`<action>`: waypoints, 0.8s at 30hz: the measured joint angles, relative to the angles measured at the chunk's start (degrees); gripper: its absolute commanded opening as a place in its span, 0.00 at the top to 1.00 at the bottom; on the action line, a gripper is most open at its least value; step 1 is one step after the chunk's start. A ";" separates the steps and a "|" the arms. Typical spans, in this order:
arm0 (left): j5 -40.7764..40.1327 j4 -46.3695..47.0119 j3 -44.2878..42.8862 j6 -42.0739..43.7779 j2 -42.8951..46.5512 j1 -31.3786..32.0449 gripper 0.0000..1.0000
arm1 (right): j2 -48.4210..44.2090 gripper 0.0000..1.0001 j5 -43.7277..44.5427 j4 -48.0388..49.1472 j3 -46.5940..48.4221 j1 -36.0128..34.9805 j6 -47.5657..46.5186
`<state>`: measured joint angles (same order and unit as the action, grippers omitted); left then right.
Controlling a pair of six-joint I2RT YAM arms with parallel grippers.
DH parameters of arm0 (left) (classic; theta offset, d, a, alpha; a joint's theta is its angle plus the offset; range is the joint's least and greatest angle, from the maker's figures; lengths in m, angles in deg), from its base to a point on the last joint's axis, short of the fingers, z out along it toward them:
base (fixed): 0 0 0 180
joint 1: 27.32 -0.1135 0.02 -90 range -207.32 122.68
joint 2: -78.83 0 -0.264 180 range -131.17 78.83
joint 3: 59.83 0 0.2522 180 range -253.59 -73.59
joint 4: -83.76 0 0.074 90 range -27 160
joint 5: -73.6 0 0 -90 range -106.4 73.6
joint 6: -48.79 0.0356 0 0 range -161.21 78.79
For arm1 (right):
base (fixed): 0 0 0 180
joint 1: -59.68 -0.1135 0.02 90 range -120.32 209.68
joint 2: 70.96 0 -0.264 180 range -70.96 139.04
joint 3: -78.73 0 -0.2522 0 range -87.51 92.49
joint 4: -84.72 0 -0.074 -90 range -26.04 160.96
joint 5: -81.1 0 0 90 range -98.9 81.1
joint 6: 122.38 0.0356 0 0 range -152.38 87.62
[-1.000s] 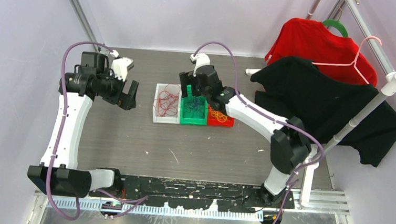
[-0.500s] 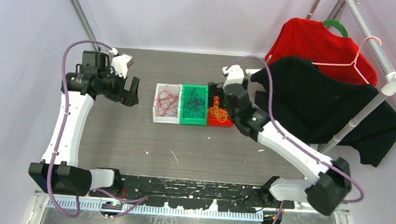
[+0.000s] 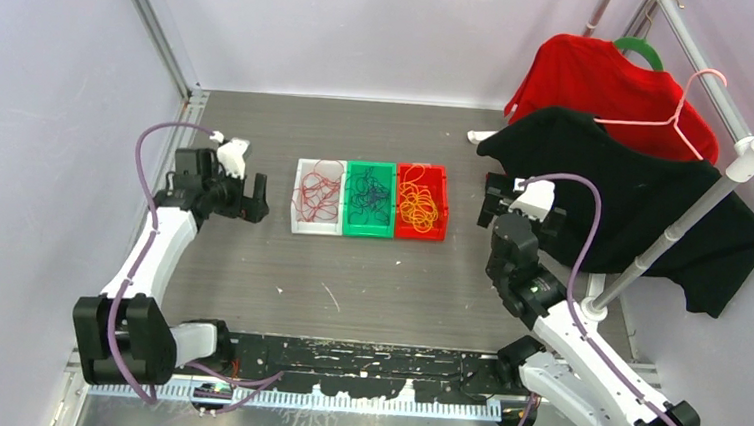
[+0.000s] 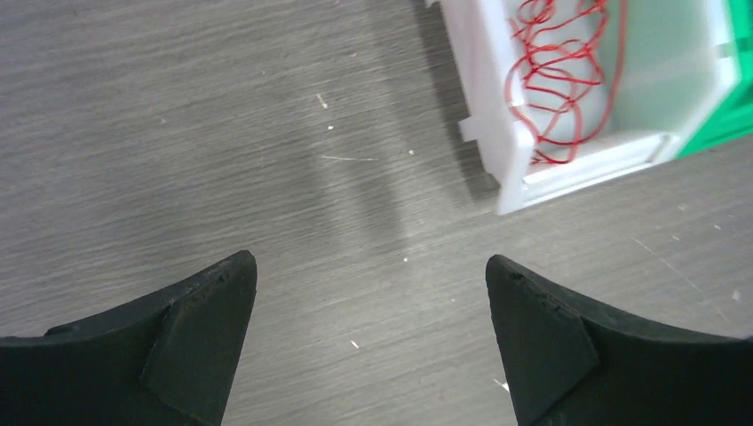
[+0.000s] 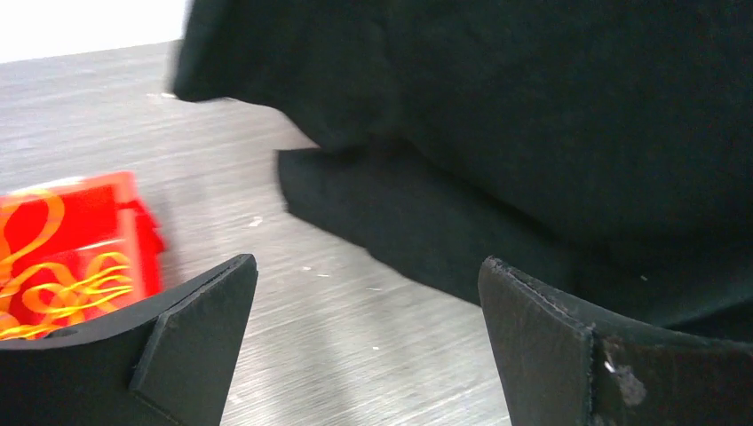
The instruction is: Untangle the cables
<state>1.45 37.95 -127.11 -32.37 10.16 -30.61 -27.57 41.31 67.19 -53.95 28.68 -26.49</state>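
Red, dark and orange cables (image 3: 367,200) lie in separate bins (image 3: 315,230) (untangling looks finished). Both jaws, at nine and three o'clock, gape empty; you need only park them.

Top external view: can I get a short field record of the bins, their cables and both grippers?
white bin: red cable, loose loops
green bin: dark purple-blue cable
red bin: orange-yellow cable
bin order: white, green, red, left to right, side by side
left gripper: open, empty, left of white bin
right gripper: open, empty, right of red bin, near black shirt
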 measured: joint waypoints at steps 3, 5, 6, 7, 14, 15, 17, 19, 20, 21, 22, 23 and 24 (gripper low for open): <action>-0.42 11.17 9.11 -1.49 0.76 -1.03 0.01 | 1.36 0.00 2.01 2.82 -3.37 4.46 0.04; -0.72 19.26 15.21 -2.60 1.07 -1.25 0.00 | 2.80 0.00 2.43 3.96 -5.38 9.07 1.81; -0.79 22.49 17.70 -3.02 1.09 -1.25 0.00 | 3.93 0.00 2.40 5.03 -6.47 11.15 3.45; -0.85 26.16 20.33 -3.82 1.07 -1.25 0.00 | 4.50 0.00 2.43 5.49 -6.86 13.99 4.00; -1.42 51.23 31.01 -6.43 -3.30 -1.25 0.01 | 14.88 0.00 1.01 18.08 -12.26 23.34 7.56; -1.86 54.51 32.04 -6.78 -4.48 -1.25 0.00 | 16.55 0.00 0.39 20.44 -13.14 23.37 7.56; -2.47 58.23 33.24 -7.17 -6.36 -1.25 0.00 | 20.68 0.00 -1.16 25.59 -14.64 23.37 7.32; -2.89 62.10 34.32 -7.50 -7.26 -1.25 0.01 | 25.09 0.00 -3.02 30.97 -15.54 23.37 6.58; -2.91 63.69 34.62 -7.85 -7.43 -1.25 0.00 | 27.21 0.00 -3.89 33.42 -15.74 23.37 6.16; -2.91 66.18 34.88 -8.44 -7.61 -1.25 0.00 | 29.05 0.00 -4.57 35.58 -15.85 23.37 5.81; -2.91 66.77 34.93 -8.50 -7.61 -1.25 0.00 | 31.28 0.00 -5.31 38.29 -15.87 23.37 5.33; -2.91 69.40 35.41 -8.87 -7.98 -1.25 0.00 | 33.33 0.00 -5.99 40.76 -15.87 23.39 5.05; -2.91 73.00 36.11 -9.25 -8.92 -1.25 0.00 | 35.15 0.00 -6.84 42.84 -15.87 23.50 4.83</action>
<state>-1.46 110.95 -91.00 -41.61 1.25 -31.85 7.58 34.47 110.03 -69.82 52.17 -21.66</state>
